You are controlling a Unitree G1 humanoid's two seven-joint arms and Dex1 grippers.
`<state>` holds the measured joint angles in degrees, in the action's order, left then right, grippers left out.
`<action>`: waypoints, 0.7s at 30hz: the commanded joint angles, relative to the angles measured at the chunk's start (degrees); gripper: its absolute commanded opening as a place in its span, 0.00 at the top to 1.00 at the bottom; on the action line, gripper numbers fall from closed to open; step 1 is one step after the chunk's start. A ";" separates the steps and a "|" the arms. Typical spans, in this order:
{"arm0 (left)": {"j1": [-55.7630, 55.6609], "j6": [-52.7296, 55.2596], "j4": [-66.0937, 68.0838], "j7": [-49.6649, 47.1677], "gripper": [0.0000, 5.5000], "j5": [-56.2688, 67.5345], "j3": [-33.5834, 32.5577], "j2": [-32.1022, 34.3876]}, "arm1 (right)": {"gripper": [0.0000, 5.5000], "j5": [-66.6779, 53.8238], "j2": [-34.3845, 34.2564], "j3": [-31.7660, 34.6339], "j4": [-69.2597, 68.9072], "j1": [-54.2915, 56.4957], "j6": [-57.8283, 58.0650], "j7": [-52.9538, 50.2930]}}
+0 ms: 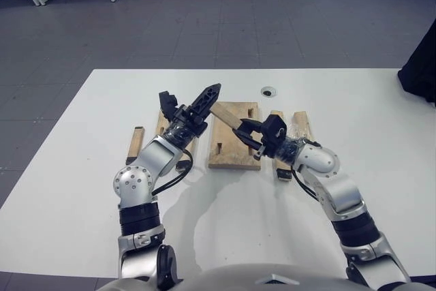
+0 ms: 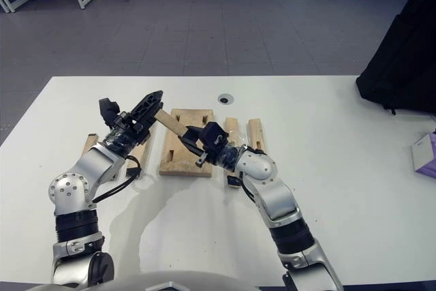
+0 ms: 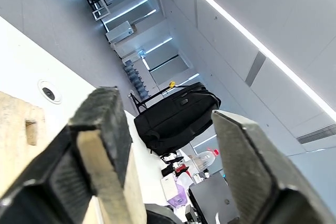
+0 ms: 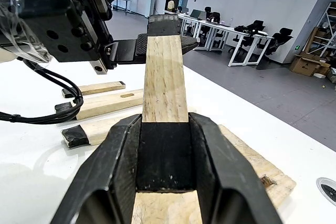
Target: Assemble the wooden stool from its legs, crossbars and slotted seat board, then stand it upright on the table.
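Observation:
My right gripper [image 1: 247, 131] is shut on a wooden crossbar [image 1: 227, 118] with black-taped ends and holds it slanted above the slotted seat board [image 1: 234, 142], which lies flat on the white table [image 1: 361, 120]. The bar's far end rests against one finger of my left gripper [image 1: 191, 95], which is open, its other finger well apart. The right wrist view has the crossbar [image 4: 164, 77] running from my right gripper [image 4: 164, 123] up to the left one. In the left wrist view the crossbar [image 3: 113, 182] lies along one finger [image 3: 105, 124].
Three wooden pieces [image 1: 136, 142] lie left of the board, one partly under my left arm. More pieces [image 1: 302, 125] lie right of it, partly under my right wrist. A cable hole [image 1: 269, 90] sits behind the board. A black bag [image 2: 402, 46] and purple box [image 2: 426, 155] are far right.

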<state>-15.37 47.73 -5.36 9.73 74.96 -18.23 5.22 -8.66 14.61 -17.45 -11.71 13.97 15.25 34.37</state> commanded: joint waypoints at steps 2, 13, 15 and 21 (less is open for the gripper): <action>0.46 -1.26 -1.57 1.08 0.55 -2.42 1.05 0.68 | 0.77 0.23 1.63 0.19 -0.37 0.32 1.50 1.33; 0.99 -2.72 -2.87 3.52 0.88 -3.88 1.53 0.37 | 0.77 0.31 2.49 0.37 -0.21 0.36 1.22 2.30; 1.16 -3.26 -3.87 4.16 0.92 -4.07 1.64 0.25 | 0.77 0.49 2.61 0.29 -0.16 0.34 0.98 2.38; 1.37 -5.82 -3.82 6.20 0.92 -13.59 6.41 2.79 | 0.77 1.40 2.39 0.01 0.31 0.45 0.41 1.75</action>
<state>-13.85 42.28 -8.30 15.12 64.68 -13.35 6.51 -7.95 16.47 -17.01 -11.67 14.28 14.95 36.02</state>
